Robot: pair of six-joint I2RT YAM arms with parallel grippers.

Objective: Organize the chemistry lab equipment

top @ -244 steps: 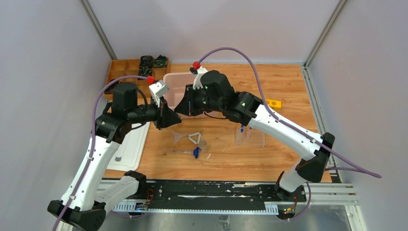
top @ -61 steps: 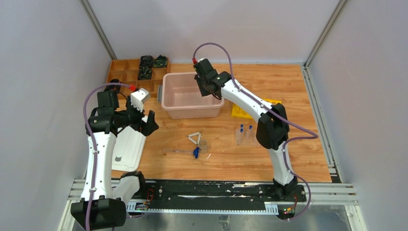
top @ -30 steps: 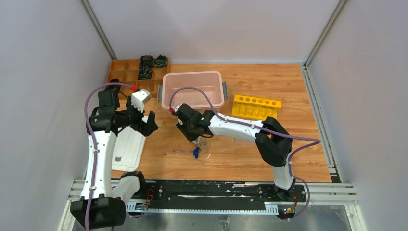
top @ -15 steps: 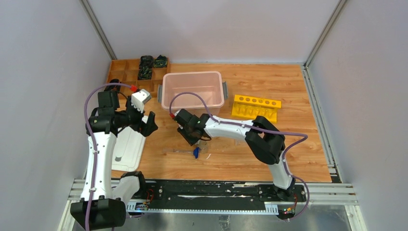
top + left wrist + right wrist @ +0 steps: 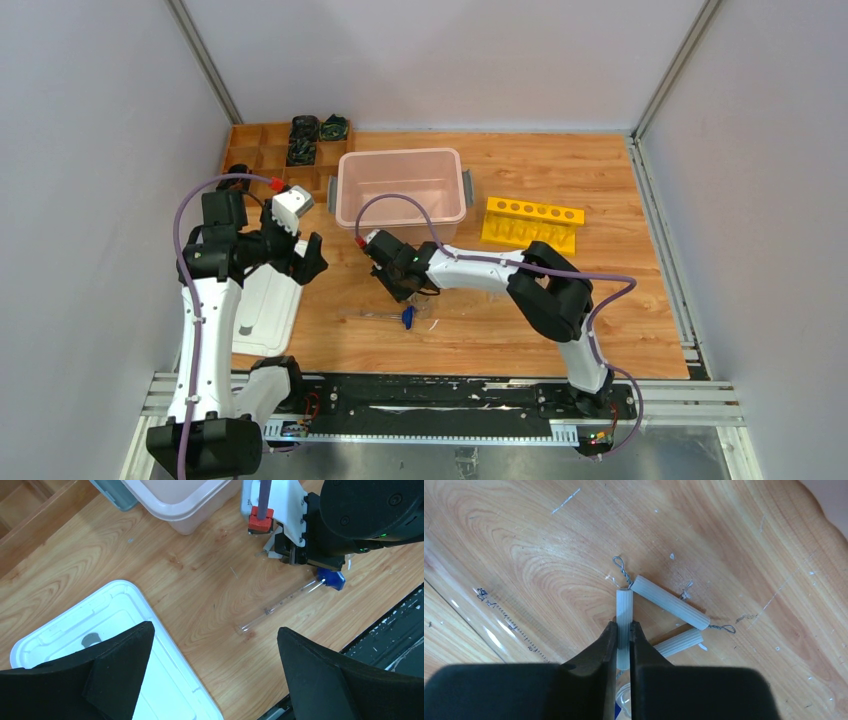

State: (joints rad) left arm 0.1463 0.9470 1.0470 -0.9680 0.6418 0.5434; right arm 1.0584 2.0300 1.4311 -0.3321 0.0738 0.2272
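Note:
The white triangle (image 5: 669, 602), three ribbed white bars on twisted wire, lies on the wooden table. My right gripper (image 5: 624, 627) is shut on its left bar, one finger on each side. From above, this gripper (image 5: 400, 285) hides the triangle. A thin clear graduated rod with a blue tip (image 5: 405, 318) lies just in front of it, and shows in the left wrist view as the rod (image 5: 287, 597). A small clear dish (image 5: 624, 697) peeks out under the right jaws. My left gripper (image 5: 305, 258) hangs open and holds nothing, over the edge of the white lid (image 5: 125, 630).
A pink bin (image 5: 400, 153) stands behind the right gripper, with a yellow holed rack (image 5: 530, 222) to its right. A wooden compartment tray (image 5: 262, 150) with dark items sits at the back left. The white lid (image 5: 265, 305) lies at the left front.
The right arm swung from the pink bin down to the triangle and its jaws closed on the left bar. The left arm moved to the left and its jaws opened.

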